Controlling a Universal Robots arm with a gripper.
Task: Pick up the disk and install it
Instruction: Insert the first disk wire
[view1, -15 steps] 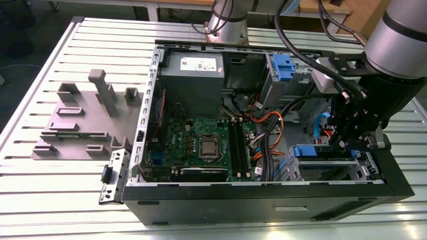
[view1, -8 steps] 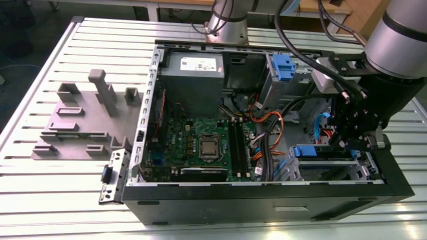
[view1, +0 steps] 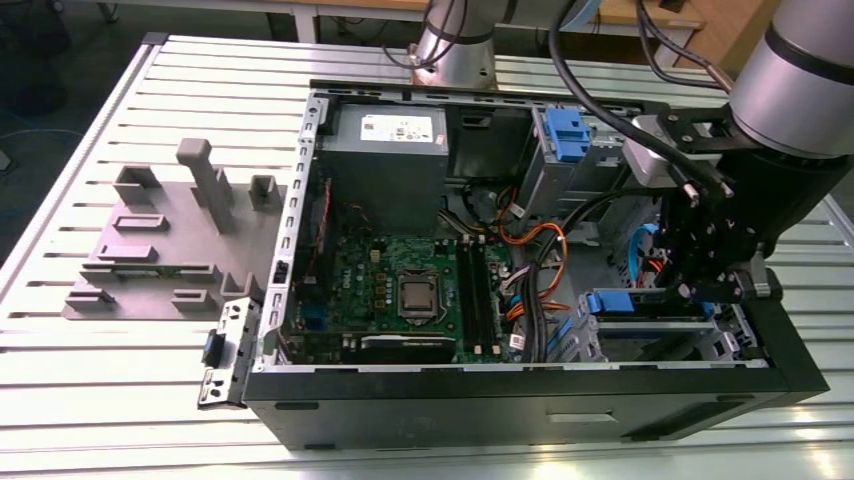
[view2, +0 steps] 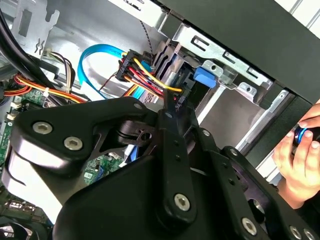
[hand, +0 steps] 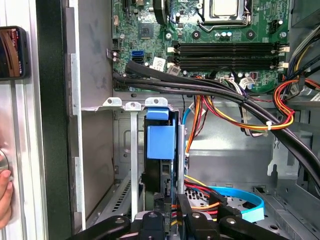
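The disk (view1: 627, 302) stands on edge in the metal drive cage at the front corner of the open computer case, on the exterior view's right. Its blue bracket (hand: 161, 142) faces up out of the bay, and its dark body runs down behind it. In the second wrist view the blue bracket (view2: 205, 75) shows beyond the gripper, set in the cage. My gripper (view1: 694, 285) reaches down into the case right beside the cage. It (hand: 171, 217) is slightly open, its tips (view2: 167, 107) close together at the disk's cabled end, among red and yellow wires.
The case's black front wall (view1: 534, 400) and the cage's rails hem the gripper in. Thick black and orange cables (hand: 235, 100) cross above a motherboard (view1: 400, 280). A blue flat cable (hand: 240, 197) loops nearby. A person's hand (view2: 300, 160) is outside the case. A grey fixture block (view1: 160, 240) sits on the table.
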